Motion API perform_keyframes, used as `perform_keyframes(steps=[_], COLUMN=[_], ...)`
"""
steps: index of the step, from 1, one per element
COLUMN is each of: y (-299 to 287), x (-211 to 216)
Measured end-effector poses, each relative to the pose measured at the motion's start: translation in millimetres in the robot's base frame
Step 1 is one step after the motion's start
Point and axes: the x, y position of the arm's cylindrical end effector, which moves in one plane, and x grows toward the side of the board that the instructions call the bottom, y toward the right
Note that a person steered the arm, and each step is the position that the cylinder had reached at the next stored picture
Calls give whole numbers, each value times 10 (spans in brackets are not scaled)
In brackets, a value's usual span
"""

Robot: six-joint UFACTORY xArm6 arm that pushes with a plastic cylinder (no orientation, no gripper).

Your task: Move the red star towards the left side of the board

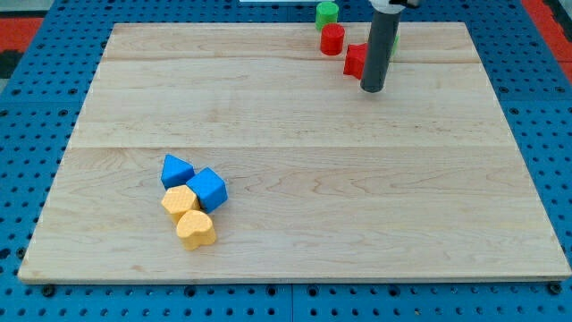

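Note:
The red star (355,60) lies near the view's top, right of centre, partly hidden behind the dark rod. My tip (373,89) rests on the board just to the right of and below the star, close to or touching it. A red cylinder (332,39) stands up and to the left of the star. A green cylinder (327,12) sits at the board's top edge above it. A bit of another green block (394,45) shows behind the rod on its right.
A blue triangular block (176,170), a blue cube (207,189), a yellow hexagonal block (179,201) and a yellow heart (196,229) cluster at the lower left. The wooden board (295,179) lies on a blue pegboard.

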Motion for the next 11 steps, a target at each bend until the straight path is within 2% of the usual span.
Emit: perform_keyframes(steps=[1, 2, 3, 4, 5, 7, 9, 10, 11], y=[118, 478, 382, 29, -1010, -698, -693, -864, -1186], x=[-72, -114, -488, -432, -325, 13, -25, -598, -766])
